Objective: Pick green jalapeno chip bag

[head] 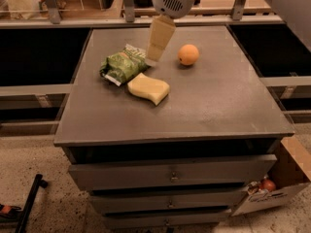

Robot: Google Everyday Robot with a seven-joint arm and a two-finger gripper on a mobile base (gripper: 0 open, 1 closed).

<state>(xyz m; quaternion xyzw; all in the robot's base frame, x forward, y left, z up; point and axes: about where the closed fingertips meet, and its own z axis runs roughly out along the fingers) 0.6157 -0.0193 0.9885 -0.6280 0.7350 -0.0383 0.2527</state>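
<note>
The green jalapeno chip bag (122,64) lies crinkled on the back left part of the grey cabinet top (209,106), white sealed ends showing. My gripper (155,56) hangs down from the grey wrist housing at the top of the view. Its pale tip sits just off the bag's right end, well above the surface. It holds nothing that I can see. A pale yellow wavy sponge (148,88) lies just in front of the bag, on its right side. An orange round fruit (188,54) sits to the right of the gripper.
The cabinet has drawers (170,176) below its top. An open cardboard box (272,186) with items stands on the floor at the lower right. Dark recesses flank the cabinet, and rails and posts run behind it. A black bar lies on the floor at the lower left.
</note>
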